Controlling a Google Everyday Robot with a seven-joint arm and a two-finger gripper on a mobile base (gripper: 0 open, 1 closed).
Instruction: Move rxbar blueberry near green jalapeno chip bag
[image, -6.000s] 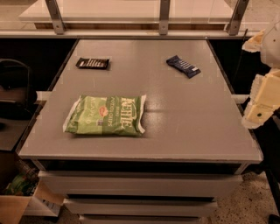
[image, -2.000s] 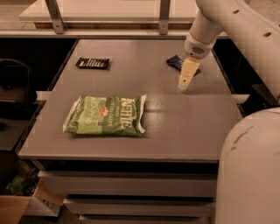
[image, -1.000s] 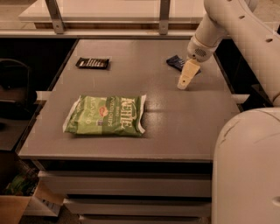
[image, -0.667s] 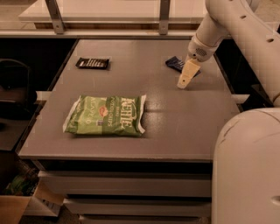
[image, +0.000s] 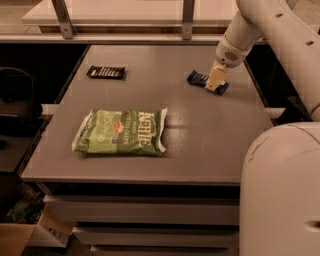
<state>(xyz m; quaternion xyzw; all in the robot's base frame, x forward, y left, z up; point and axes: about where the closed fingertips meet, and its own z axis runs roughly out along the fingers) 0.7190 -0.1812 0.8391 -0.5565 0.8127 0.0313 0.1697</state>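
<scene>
Item one, rxbar blueberry (image: 196, 78): small flat bar in a dark navy wrapper, lying at a slant on the far right part of the desk (image: 200, 140). Only its two ends show on my feed, since the hand covers its middle.

Item two, hand (image: 216, 83): cream-coloured, pointing down over the middle of the bar. I cannot tell whether it touches the wrapper or hangs just above it, but it is nearly closed and still closing.

Item three, arm (image: 270, 30): white, reaching in from the upper right and sloping down to the hand.

Item four, green jalapeno chip bag (image: 120, 132): large puffy light-green bag with white lettering and pale crimped ends, lying flat on the near left part of the desk, well apart from the bar.

Item five, black bar (image: 105, 72): dark wrapper with pale lettering, flat at the far left of the desk, well apart from both the bag and the navy bar.

Item six, robot body (image: 282, 190): broad white rounded shell filling the lower right of my view, in front of the desk's near right corner.

Item seven, cardboard box (image: 20, 240): on the floor at lower left, beside the desk.
</scene>
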